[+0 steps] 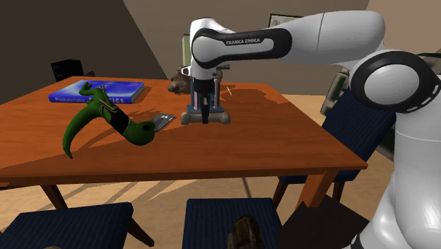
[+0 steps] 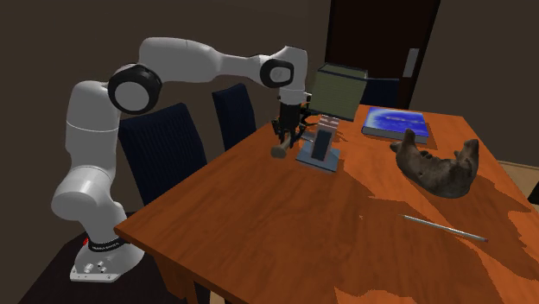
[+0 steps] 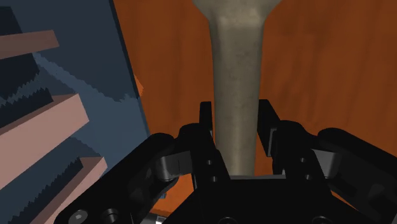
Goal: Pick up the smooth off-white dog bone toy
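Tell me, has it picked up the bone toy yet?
Reaching looks done: the claw sits over the dog bone toy. In hand: its fingers press both sides of the shaft. Left: lifting, as the toy seems to rest on the table.

We see a reddish-brown wooden desk (image 1: 297, 141) spreading beneath the pincer (image 1: 206, 117), patched with light and shadow. Dark blue chairs (image 1: 230, 219) stand around it, lower than the pincer, on a tan floor (image 1: 166, 194). Beyond the pincer rise dim brown walls (image 1: 134, 42) and a dark door (image 2: 406, 39).
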